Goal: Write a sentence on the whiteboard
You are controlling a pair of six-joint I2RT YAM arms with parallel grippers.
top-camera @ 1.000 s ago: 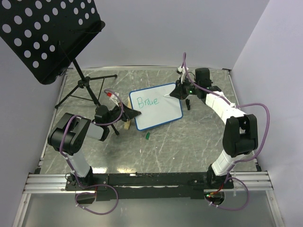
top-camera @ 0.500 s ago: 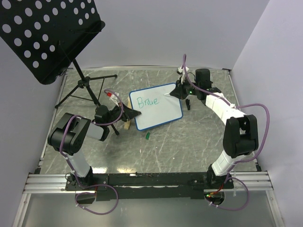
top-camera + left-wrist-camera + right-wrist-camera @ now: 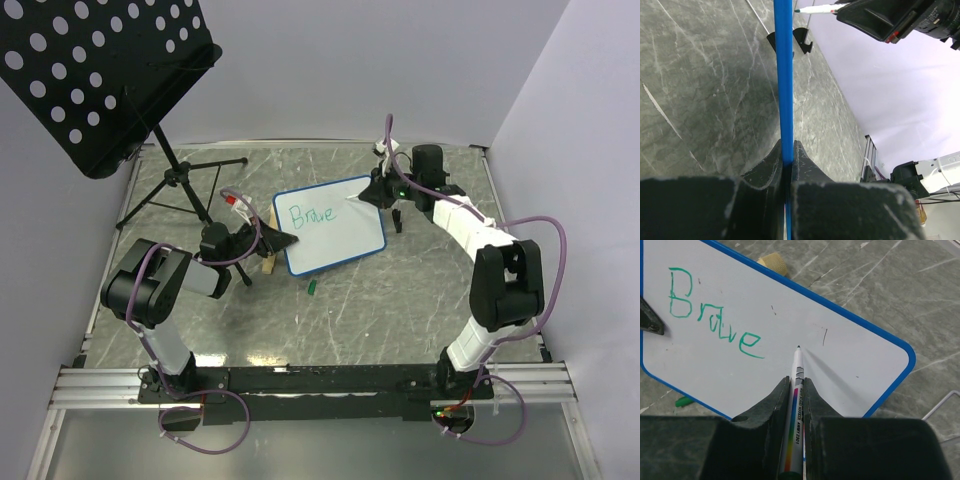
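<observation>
Nearest the near edge of the bench (image 3: 400, 300), a small green cap (image 3: 312, 288) lies loose on the marbled surface, just off the near side of the whiteboard (image 3: 335, 235).

On the left side, our left gripper (image 3: 270, 240) reaches in low. Its jaws are closed on the board's thin blue rim partway along the left edge, and the left wrist view shows the rim pinched edge-on between the two fingers (image 3: 771, 162). A tan wooden block (image 3: 268, 262) sits just beside that gripper.

The whiteboard sits about mid-bench, turned at an angle. The sentence (image 3: 305, 214) so far reads only "Brave", in green at the board's left end.

Farther back, our right gripper (image 3: 375, 195) comes in from the far right. Its jaws clamp a white marker (image 3: 797, 365), whose green tip points at bare board just right of the last "e". We cannot tell whether the tip touches.

At the far left corner stands a black perforated music stand (image 3: 100, 70) on its tripod.
</observation>
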